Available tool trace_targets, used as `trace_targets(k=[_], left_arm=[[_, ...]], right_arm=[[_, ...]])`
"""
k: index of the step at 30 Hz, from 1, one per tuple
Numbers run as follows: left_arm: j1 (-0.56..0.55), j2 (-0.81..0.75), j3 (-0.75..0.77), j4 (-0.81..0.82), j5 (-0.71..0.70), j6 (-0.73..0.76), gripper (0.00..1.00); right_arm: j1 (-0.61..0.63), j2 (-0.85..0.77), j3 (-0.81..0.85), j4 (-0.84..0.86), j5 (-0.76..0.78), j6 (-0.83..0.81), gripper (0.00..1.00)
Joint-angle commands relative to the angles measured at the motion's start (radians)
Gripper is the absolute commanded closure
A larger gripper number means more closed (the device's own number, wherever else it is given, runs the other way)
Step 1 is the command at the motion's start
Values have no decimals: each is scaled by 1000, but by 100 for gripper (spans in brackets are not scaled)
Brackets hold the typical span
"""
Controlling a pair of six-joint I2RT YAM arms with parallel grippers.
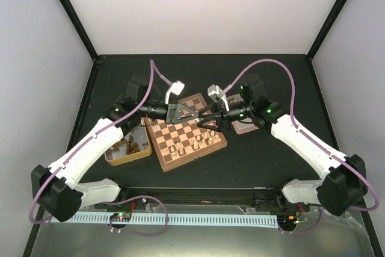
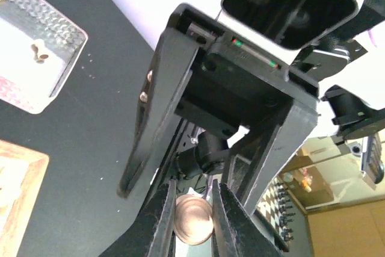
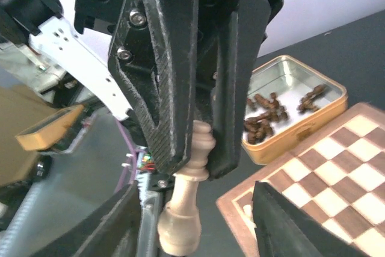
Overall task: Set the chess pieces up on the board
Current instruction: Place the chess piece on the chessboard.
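Note:
The chessboard lies mid-table with several pale pieces on its near rows. Both grippers meet above its far edge. My left gripper is shut on the head of a pale cream chess piece, whose base points toward the right wrist camera. In the left wrist view this piece shows end-on as a round disc between my left gripper's fingers. My right gripper is open, its fingers spread wide on either side of the piece without touching it. The right gripper holds nothing.
A gold tin tray with several dark brown pieces stands left of the board. A silver tray right of the board holds pale pieces. The board's corner lies below the grippers.

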Motion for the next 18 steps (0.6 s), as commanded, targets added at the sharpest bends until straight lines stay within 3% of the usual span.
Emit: trace_targets(k=[1, 5, 9, 14, 18], left_arm=[[-1, -21, 50, -133, -98, 107, 98], [-5, -48, 52, -277, -424, 195, 99], [-40, -38, 31, -355, -723, 215, 99], [-131, 26, -40, -325, -943, 193, 98], [-178, 80, -81, -266, -1031, 188, 98]], right_arm=[[2, -9, -8, 21, 126, 15, 42], [1, -43, -76, 52, 296, 64, 25], [1, -81, -135, 89, 508, 135, 21], [1, -101, -178, 111, 843, 239, 21], [1, -111, -207, 139, 963, 316, 22]])
